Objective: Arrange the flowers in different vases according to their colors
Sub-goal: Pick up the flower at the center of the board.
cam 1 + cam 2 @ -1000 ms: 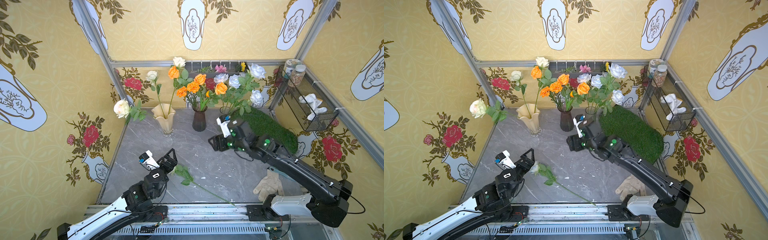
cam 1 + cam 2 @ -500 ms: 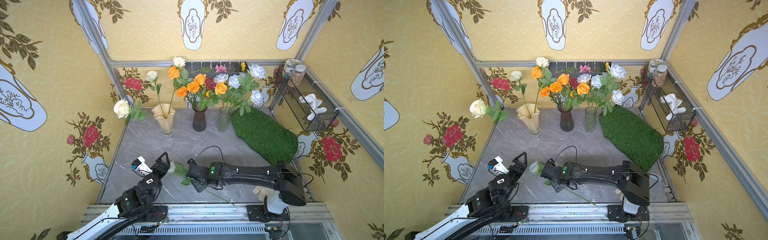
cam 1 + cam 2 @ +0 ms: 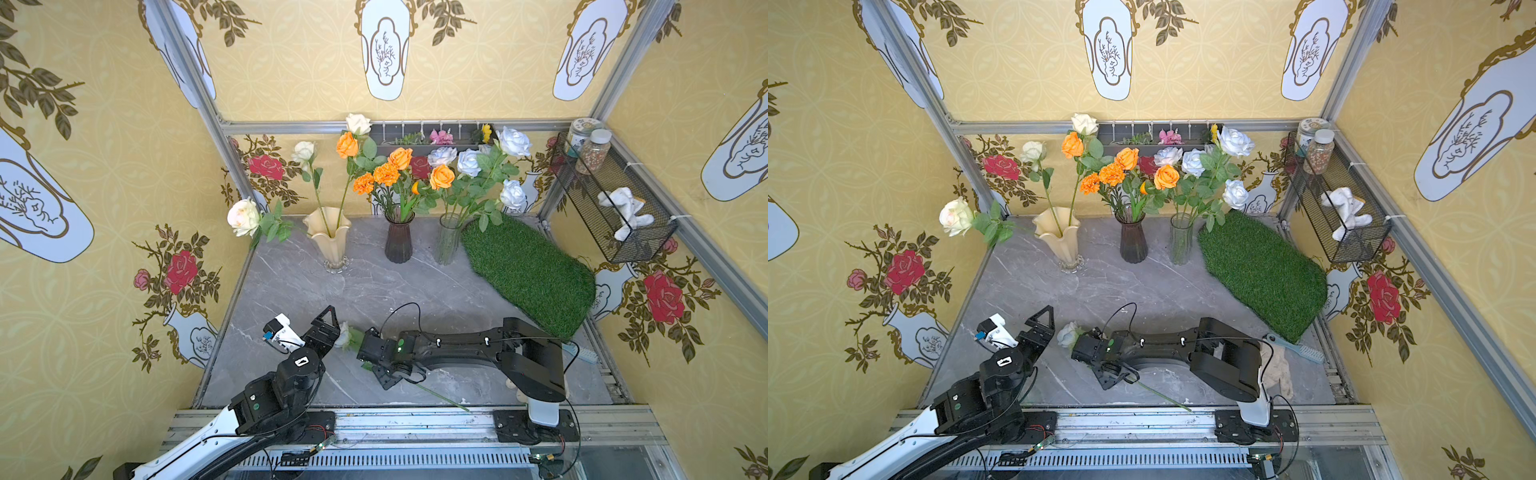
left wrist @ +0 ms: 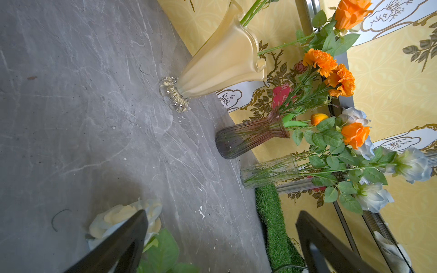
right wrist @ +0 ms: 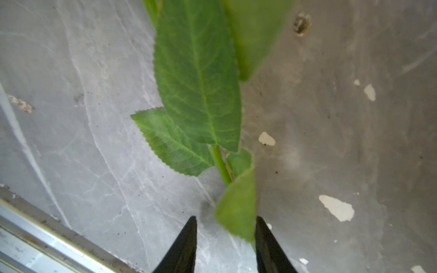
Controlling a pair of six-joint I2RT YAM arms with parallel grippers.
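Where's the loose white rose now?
In both top views the loose white rose lies on the tabletop near the front, bloom beside the left tool, stem under the right tool.

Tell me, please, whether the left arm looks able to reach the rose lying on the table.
Probably yes: the open left gripper sits beside the rose head, nothing between them, though the right gripper straddles its stem.

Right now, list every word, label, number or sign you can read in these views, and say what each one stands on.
No text reads clearly in any view.
Jar in the wire basket: some print on it, too small to read.
White mark on the left arm: a logo shape, no legible letters.
Wallpaper: painted vases and roses only, no words.
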